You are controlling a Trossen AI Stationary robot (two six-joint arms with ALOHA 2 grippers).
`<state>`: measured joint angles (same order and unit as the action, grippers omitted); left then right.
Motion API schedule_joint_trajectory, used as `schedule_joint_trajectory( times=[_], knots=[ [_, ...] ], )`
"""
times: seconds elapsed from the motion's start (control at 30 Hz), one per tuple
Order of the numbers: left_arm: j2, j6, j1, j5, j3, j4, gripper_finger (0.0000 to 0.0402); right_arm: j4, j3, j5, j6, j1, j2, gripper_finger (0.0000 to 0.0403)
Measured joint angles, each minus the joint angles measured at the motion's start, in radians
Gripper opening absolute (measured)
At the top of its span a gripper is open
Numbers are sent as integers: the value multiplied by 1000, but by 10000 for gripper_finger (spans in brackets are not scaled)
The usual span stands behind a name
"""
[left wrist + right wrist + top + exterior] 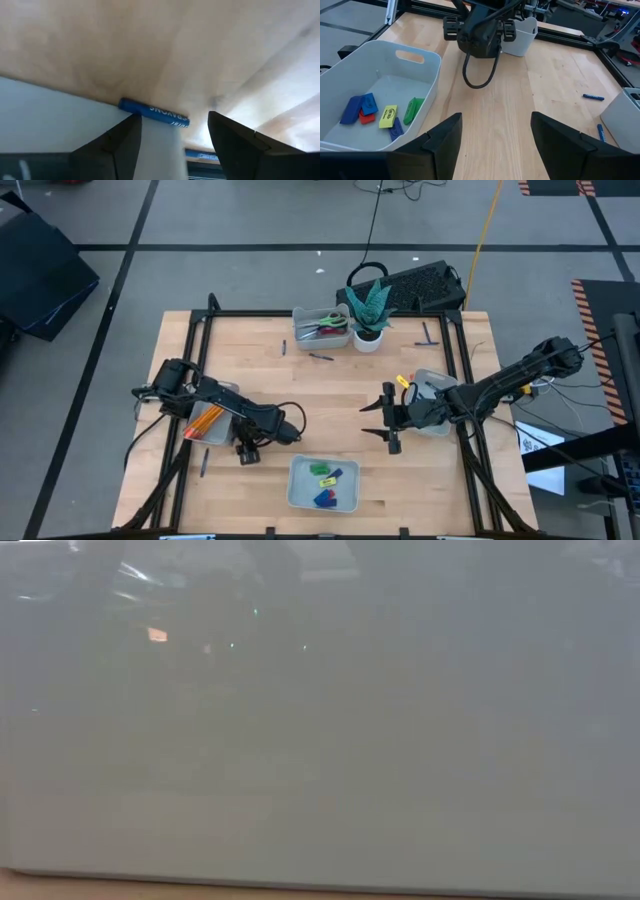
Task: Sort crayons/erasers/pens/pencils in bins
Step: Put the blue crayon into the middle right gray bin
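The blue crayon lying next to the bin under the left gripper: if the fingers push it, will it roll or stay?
The blue crayon looks round with a paper label, so it would probably roll sideways on the smooth wooden table. It seems to lie against the bin wall, which may stop rolling that way. The left gripper is open above it; being thin, it might snap under hard pressure.

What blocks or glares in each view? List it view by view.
Low view: a pale grey surface fills nearly the whole frame, hiding the scene. Left wrist view: bright glare on the wooden table beside the blue crayon. High and right wrist views: partly blocked by the arms, evenly lit.
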<state>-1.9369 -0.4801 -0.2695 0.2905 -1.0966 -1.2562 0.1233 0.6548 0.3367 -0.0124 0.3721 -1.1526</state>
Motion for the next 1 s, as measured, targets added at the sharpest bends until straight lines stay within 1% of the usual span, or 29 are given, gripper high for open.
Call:
schedule_joint_trajectory(
  times=[0.13,0.23,0.3,0.43,0.5,0.57,0.63,0.73,0.83,0.93,1.0],
  knots=[
    [0,9,-1,44,1,39,230,0,0,0,0,0,0,231],
    [0,29,-1,50,-1,38,230,-1,0,0,0,0,0,231],
    [0,26,0,33,-18,20,230,0,0,1,-1,0,0,231],
    [3,4,-7,-18,-88,-7,230,0,0,1,-13,-6,0,231],
    [8,-28,-14,-24,-104,-30,230,0,0,1,-6,-14,0,231],
    [8,-50,-18,16,-89,-30,230,0,0,2,-1,-19,0,231],
    [6,-34,-29,54,-60,-26,230,0,0,2,-3,-19,0,231],
    [4,-18,-61,41,-45,-17,230,0,0,1,-25,-19,0,231],
    [4,-29,-117,-24,-70,-26,228,0,0,0,-35,-30,0,231],
    [4,-14,-195,-179,-99,-16,215,0,0,1,-35,-49,0,231],
    [4,20,-251,-262,-100,-9,202,1,0,1,-36,-64,0,231]
  ],
)
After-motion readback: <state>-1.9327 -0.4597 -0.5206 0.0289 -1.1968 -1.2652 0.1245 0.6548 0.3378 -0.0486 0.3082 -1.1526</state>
